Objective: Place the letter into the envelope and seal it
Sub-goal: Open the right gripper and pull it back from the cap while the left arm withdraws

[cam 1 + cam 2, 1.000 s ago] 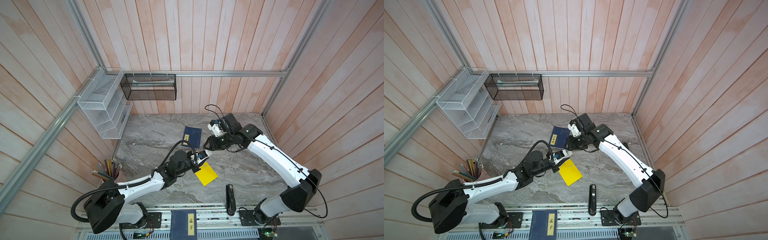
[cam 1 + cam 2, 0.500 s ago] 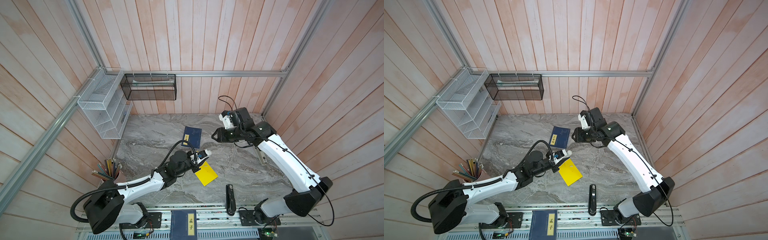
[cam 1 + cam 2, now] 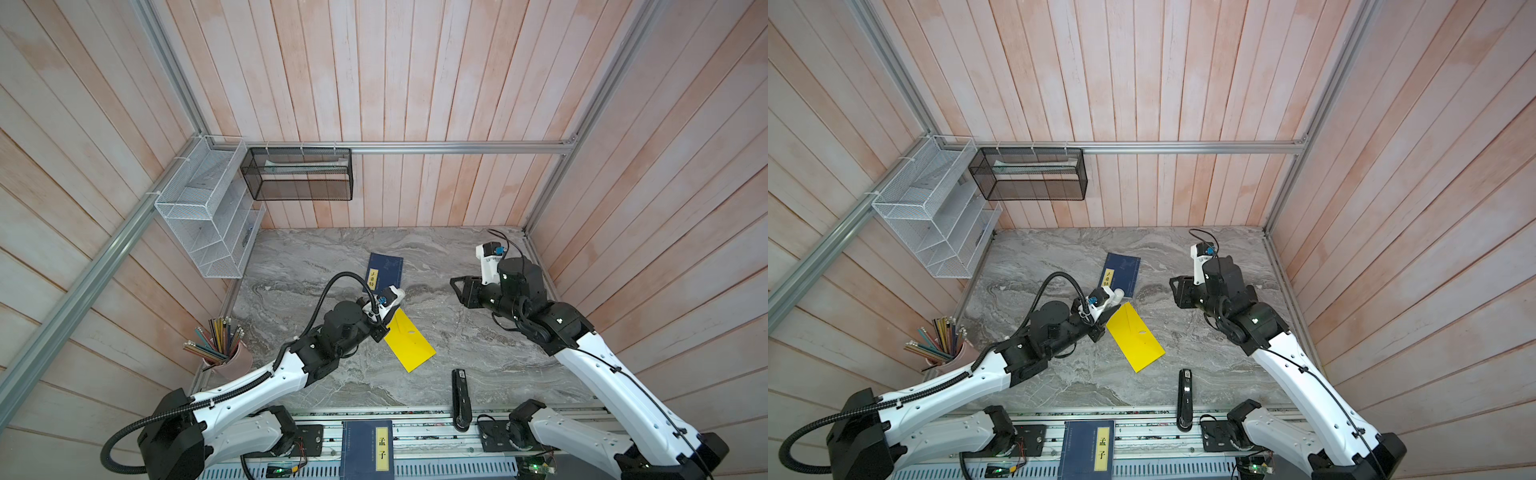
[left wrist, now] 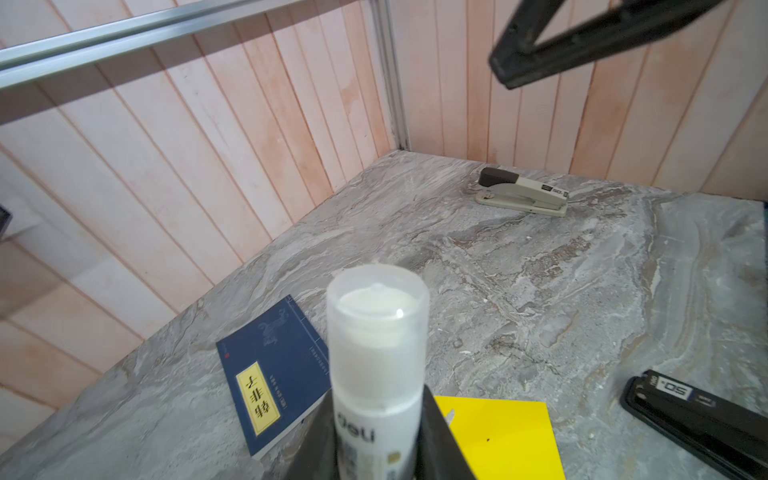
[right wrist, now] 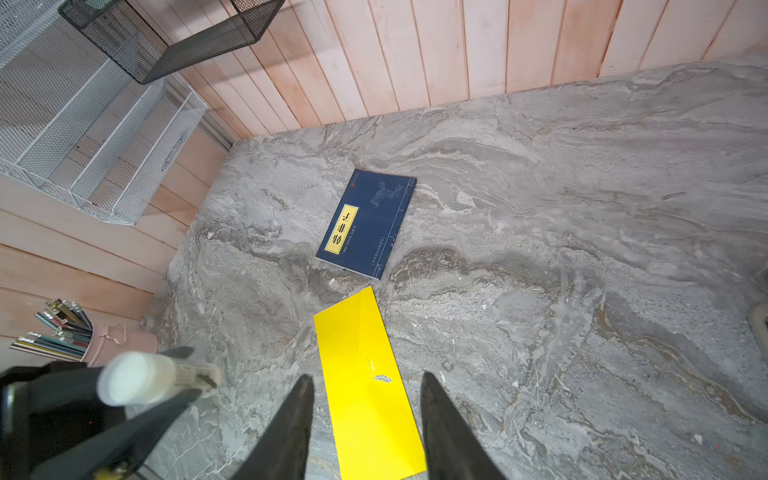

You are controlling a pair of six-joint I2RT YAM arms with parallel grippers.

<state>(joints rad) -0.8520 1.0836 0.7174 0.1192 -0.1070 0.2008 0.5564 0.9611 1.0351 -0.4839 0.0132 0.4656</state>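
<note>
The yellow envelope (image 3: 409, 343) (image 3: 1136, 338) lies flat on the marble table, a plain long rectangle in all views (image 4: 498, 436) (image 5: 365, 382). The letter is out of view. My left gripper (image 3: 380, 320) (image 3: 1098, 318) (image 4: 378, 399) hovers at the envelope's far left end. It is shut on a white glue stick (image 3: 390, 296) (image 4: 376, 332) (image 5: 137, 378) with a translucent cap. My right gripper (image 3: 456, 284) (image 3: 1174, 286) (image 5: 368, 376) hangs open and empty above the table, to the right of the envelope.
A dark blue book (image 3: 384, 272) (image 5: 368, 222) lies just beyond the envelope. A black stapler (image 3: 460, 399) (image 4: 698, 419) lies at the front. A grey stapler (image 4: 523, 193) sits near the right wall. A pencil cup (image 3: 224, 349), white wire rack (image 3: 208, 216) and black mesh basket (image 3: 299, 174) stand left.
My right gripper has drawn back from the glue stick's tip, moving right and away from the left gripper. The left arm and glue stick have moved a little to the left; the envelope has stayed put.
</note>
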